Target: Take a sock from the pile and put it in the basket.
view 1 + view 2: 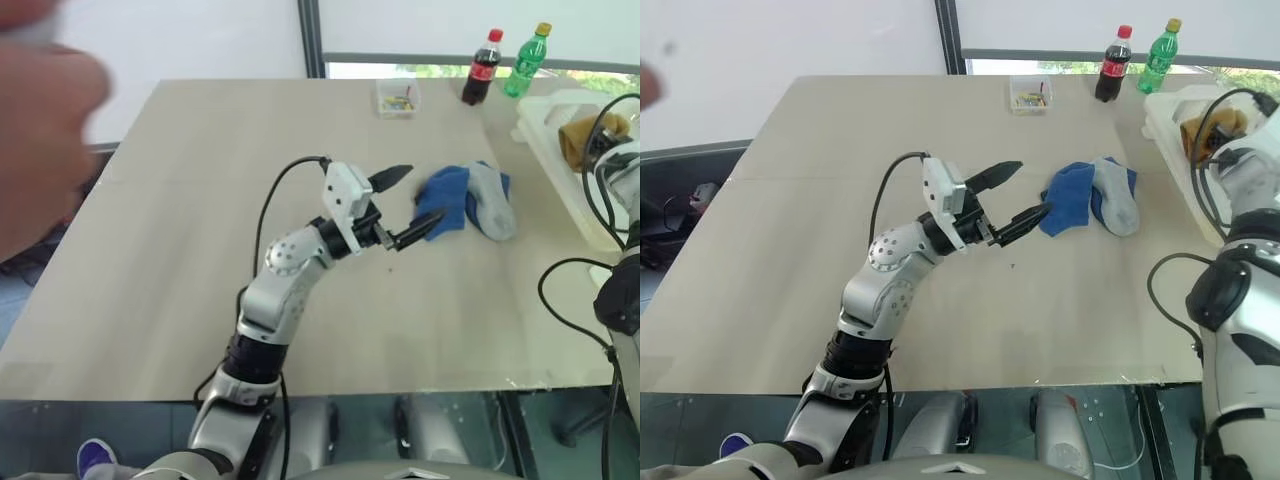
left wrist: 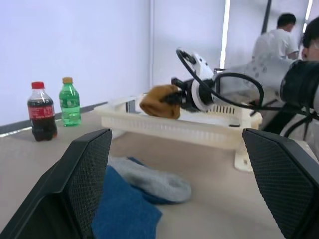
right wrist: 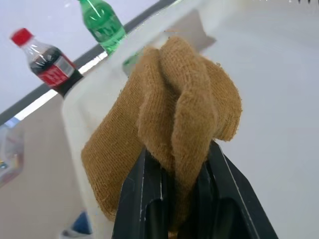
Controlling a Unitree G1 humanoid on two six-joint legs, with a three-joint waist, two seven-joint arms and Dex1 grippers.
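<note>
The pile [image 1: 468, 200] of blue and light grey socks lies right of the table's middle. My left gripper [image 1: 421, 195] hovers just left of it, open, its lower fingertip close to the blue sock [image 2: 124, 209] and nothing between the fingers. The cream-white basket [image 1: 542, 140] stands at the table's right edge. Over it my right gripper [image 3: 178, 155] is shut on a mustard-yellow sock [image 3: 174, 114], which also shows as a sock [image 2: 159, 102] above the basket rim [image 2: 179, 127].
At the far edge stand a cola bottle [image 1: 482, 68], a green bottle [image 1: 527, 60] and a small clear box [image 1: 398, 98]. A person's blurred hand [image 1: 40, 130] shows at the upper left. People [image 2: 274, 42] are behind the basket.
</note>
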